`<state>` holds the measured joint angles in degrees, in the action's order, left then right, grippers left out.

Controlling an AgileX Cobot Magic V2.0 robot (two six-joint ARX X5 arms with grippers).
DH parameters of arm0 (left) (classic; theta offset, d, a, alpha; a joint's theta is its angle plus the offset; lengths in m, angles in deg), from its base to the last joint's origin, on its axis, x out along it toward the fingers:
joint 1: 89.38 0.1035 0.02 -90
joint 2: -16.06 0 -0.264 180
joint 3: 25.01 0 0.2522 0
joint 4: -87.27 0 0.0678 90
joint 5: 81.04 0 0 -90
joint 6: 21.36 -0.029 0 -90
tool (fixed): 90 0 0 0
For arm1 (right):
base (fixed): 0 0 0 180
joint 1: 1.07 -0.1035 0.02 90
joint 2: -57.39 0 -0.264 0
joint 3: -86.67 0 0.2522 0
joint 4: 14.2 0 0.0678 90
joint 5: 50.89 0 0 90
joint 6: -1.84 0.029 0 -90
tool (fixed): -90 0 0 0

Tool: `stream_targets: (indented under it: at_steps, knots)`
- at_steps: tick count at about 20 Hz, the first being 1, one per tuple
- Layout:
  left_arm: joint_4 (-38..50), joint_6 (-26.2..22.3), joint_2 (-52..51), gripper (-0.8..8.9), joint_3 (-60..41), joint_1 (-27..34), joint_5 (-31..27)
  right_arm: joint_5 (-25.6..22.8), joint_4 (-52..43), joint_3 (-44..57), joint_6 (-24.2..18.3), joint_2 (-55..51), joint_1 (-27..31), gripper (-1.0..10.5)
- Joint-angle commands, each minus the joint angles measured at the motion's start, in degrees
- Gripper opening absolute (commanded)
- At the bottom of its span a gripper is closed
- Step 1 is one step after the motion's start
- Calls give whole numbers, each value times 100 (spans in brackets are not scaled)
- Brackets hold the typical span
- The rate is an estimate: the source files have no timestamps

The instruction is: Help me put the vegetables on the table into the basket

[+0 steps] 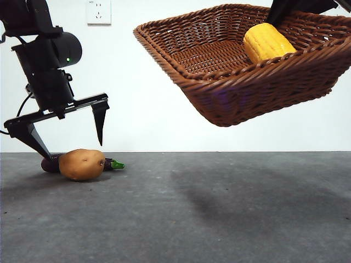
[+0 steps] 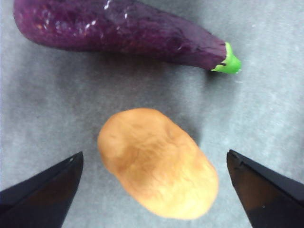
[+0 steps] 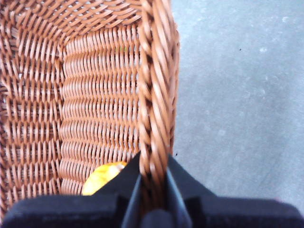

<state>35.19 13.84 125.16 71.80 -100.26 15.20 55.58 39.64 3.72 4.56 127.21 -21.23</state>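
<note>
My left gripper (image 1: 68, 131) is open, just above the brown potato (image 1: 81, 164) on the table (image 1: 219, 208), one jaw on each side of it. In the left wrist view the potato (image 2: 159, 164) lies between my jaws, with the purple eggplant (image 2: 118, 31) just beyond it. The eggplant (image 1: 112, 163) lies behind the potato, mostly hidden in the front view. My right gripper (image 3: 153, 187) is shut on the rim of the wicker basket (image 1: 219, 93) and holds it tilted in the air at the right. The bumpy yellow vegetable (image 1: 267, 41) lies inside the basket.
A white wall with a socket (image 1: 98, 12) stands behind the table. The basket's shadow falls on the table at the middle right.
</note>
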Motion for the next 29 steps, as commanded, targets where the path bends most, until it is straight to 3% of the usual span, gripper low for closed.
stream_targets:
  at_steps: [1,8,9,11,13,14,16,19,22,26,29]
  knots:
    - [66,125,184,508,9,13,11,50,-114,0,-28,-35,-2,-8]
    - [214,258,444,500,9,13,-42,66,-109,0,-153,-35,-2,-8]
    - [256,275,444,461,9,13,-48,63,-111,0,-153,-35,-2,-8]
    - [284,271,446,225,9,0,-33,66,-111,0,-155,-35,-2,-8]
    - [326,210,446,54,9,-79,-24,66,-111,0,-155,-35,-2,-8]
    - [326,188,446,-6,9,-120,-17,63,-111,0,-155,-35,-2,-8]
    - [326,111,446,-8,9,-199,17,63,-114,0,-153,-35,-2,-8]
    - [243,-573,404,-8,9,-234,437,63,-96,0,-125,-35,-2,-8]
    - [-138,-1773,-107,-8,9,-216,391,39,44,0,4,-33,-2,-8]
    - [-409,-3093,-1620,-8,9,-227,459,-258,295,4,173,79,-2,-8]
    - [-916,-3775,-2861,-8,7,-404,999,-258,304,4,428,345,-4,-8]
